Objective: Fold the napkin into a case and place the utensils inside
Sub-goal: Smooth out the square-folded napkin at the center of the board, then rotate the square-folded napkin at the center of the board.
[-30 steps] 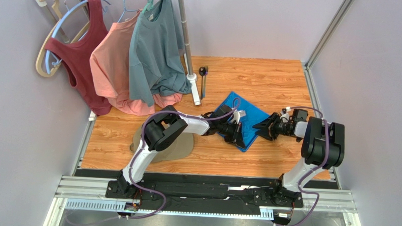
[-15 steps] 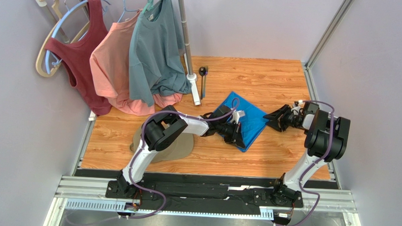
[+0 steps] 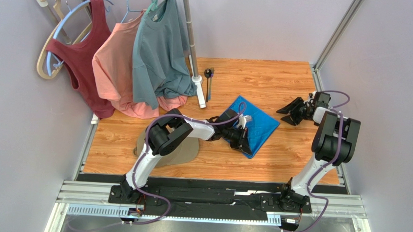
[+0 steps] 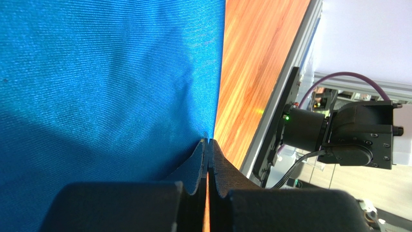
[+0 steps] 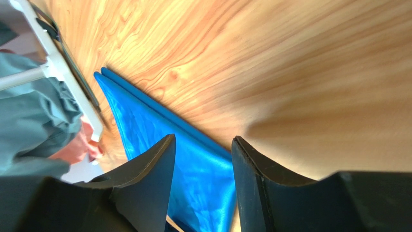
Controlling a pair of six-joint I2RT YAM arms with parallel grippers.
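Napkin [image 3: 254, 125] lies folded flat and blue at the middle of the bench [image 3: 274, 159], turned so that one corner points to the far left. Left jaws are pressed fully together and lie low over the napkin's near-left edge. In the left wrist view their fingertips [image 4: 216, 157] meet right where blue cloth gives way to wood; whether any cloth is pinched between them I cannot tell. Right jaws stand well apart with nothing between them, over bare wood to the right of the napkin, clear of it and pointing left toward it. Utensils [image 3: 209, 84] lie side by side at the far side of the bench, just beside the white foot of the clothes rack [image 3: 200, 94] and well apart from the napkin. Tan cap [image 3: 185, 153] sits near left, partly under the left arm.
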